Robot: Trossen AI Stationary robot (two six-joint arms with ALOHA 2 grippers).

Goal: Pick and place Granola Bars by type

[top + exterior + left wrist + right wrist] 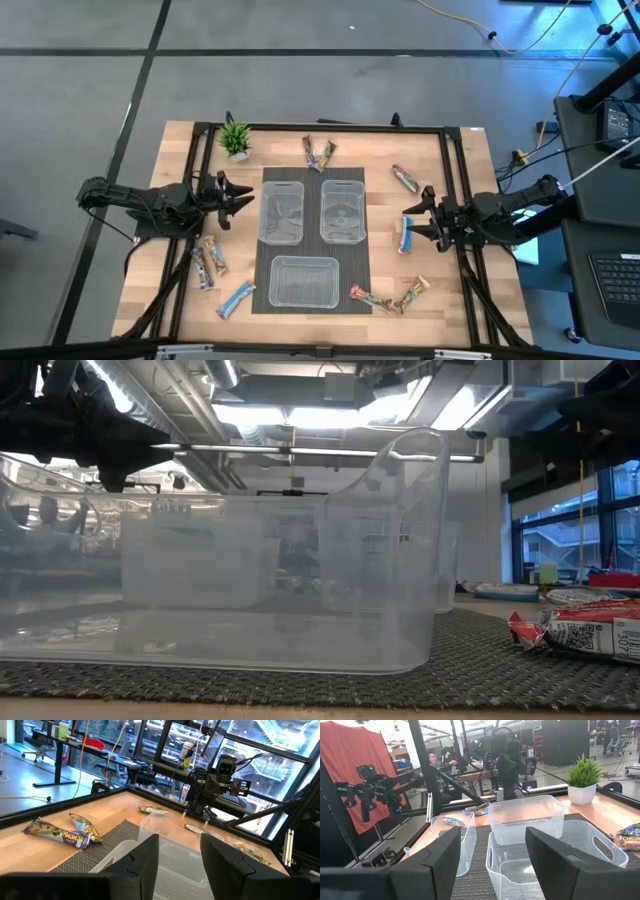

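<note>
Wrapped granola bars lie flat on the wooden table around three clear bins. Two lie at the far edge (320, 152), a red one at the far right (405, 178), a blue-white one (407, 235) beside my right gripper, a red one (370, 298) and a brown one (412, 295) at the near right, and several at the near left (208, 262), one of them blue (235, 298). My left gripper (235, 197) (180, 855) is open and empty, left of the bins. My right gripper (412, 222) (492, 865) is open and empty, right of them.
The bins (282, 210) (342, 210) (305, 280) stand on a dark mat (262, 290) at the table's middle. A small green potted plant (236, 140) stands at the far left. A black frame rail (330, 127) runs round the table. A person (432, 760) sits beyond the table.
</note>
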